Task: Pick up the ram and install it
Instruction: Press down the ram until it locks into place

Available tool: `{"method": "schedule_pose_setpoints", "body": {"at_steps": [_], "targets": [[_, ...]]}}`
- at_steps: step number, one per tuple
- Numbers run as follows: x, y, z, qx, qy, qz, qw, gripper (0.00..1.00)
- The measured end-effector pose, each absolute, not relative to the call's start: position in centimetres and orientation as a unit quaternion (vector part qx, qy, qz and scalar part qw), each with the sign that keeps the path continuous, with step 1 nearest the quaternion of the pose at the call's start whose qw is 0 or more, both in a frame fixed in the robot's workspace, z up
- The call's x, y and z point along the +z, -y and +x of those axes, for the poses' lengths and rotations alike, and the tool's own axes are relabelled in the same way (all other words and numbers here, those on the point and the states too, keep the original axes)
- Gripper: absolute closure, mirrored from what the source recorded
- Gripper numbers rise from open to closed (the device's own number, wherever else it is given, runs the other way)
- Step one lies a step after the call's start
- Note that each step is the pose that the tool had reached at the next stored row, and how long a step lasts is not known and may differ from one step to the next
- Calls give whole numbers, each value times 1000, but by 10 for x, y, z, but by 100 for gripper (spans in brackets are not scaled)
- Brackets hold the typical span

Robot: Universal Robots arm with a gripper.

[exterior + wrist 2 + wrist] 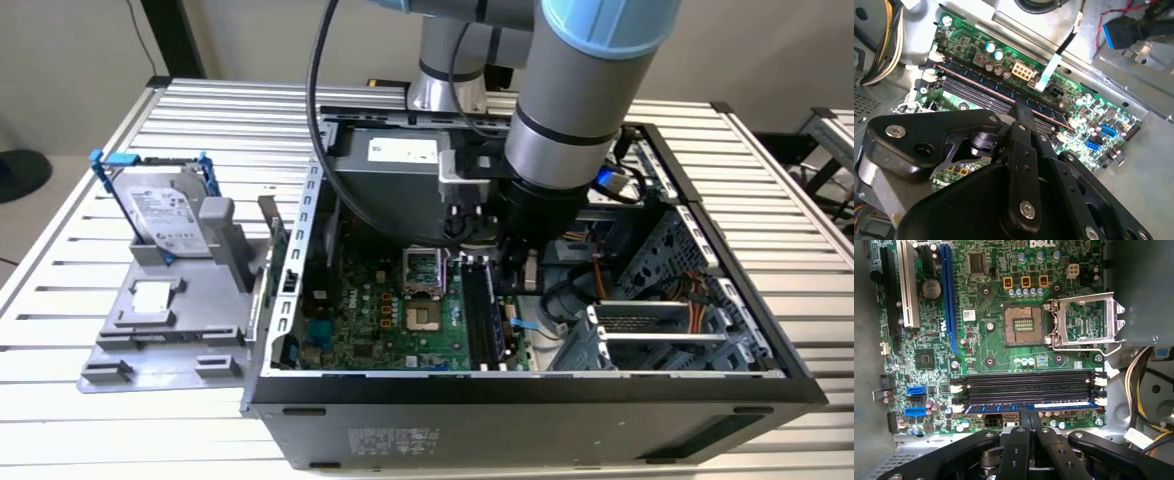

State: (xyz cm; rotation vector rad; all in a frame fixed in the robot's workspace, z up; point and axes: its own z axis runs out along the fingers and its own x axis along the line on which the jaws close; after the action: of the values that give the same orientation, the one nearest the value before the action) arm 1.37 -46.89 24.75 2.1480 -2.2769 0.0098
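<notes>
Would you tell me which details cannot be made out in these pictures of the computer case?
1. First wrist view: the gripper covers the middle of the ram, so whether it is fully seated cannot be told.
2. Exterior view: the arm hides where the gripper meets the ram.
3. Exterior view: the grey stand hides the lower part of the hard drive.

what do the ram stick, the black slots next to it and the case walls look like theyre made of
The ram: looks like printed circuit board, bluish with a pale label strip along its top edge. The black slots: likely moulded plastic, matte, with white end clips. The case walls: seemingly bare sheet metal, dull grey, with punched holes and folded edges. The gripper sits over the ram.
</notes>
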Motion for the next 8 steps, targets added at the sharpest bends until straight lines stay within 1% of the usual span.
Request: {"method": "schedule_pose_setpoints", "body": {"at_steps": [8], "targets": [[243,469,14,3,722,692,6,100]]}}
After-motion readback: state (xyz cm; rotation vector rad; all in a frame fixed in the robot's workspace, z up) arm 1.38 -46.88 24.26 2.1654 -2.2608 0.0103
